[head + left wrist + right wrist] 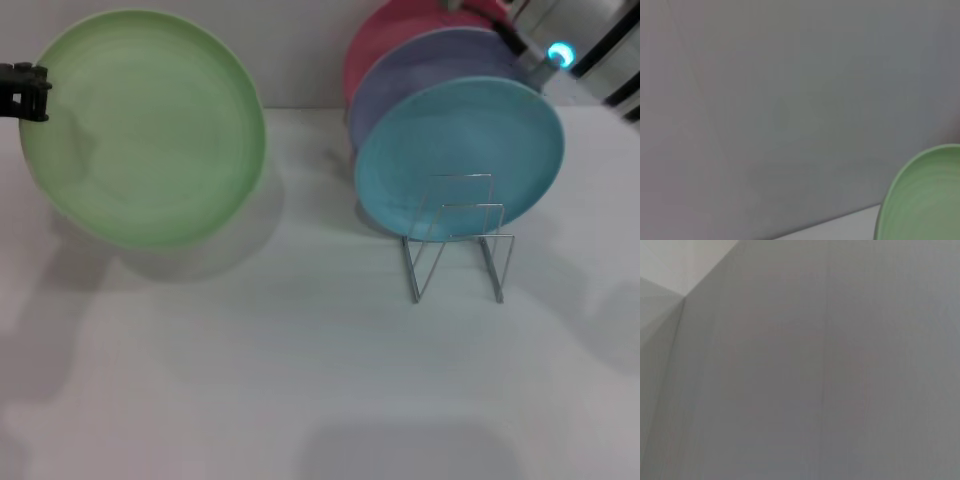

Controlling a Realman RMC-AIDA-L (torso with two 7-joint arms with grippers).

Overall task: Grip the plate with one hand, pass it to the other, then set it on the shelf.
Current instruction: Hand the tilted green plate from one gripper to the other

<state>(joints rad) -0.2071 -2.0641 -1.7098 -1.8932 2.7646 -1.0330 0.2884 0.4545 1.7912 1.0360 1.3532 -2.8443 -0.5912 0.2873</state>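
The light green plate [145, 125] hangs tilted above the table at the left, its shadow on the table below it. My left gripper [25, 92] is shut on the plate's left rim at the left edge of the head view. Part of the plate also shows in the left wrist view [925, 200]. The right arm with its blue ring light [561, 52] reaches in at the top right, above the standing plates. The silver wire shelf [460, 240] stands right of centre, well apart from the green plate.
A turquoise plate [460, 155], a lavender plate [420, 75] and a pink plate [395, 35] stand upright in the shelf's back slots. The front loops hold nothing. White table [300, 380] spreads in front. The right wrist view shows only grey wall.
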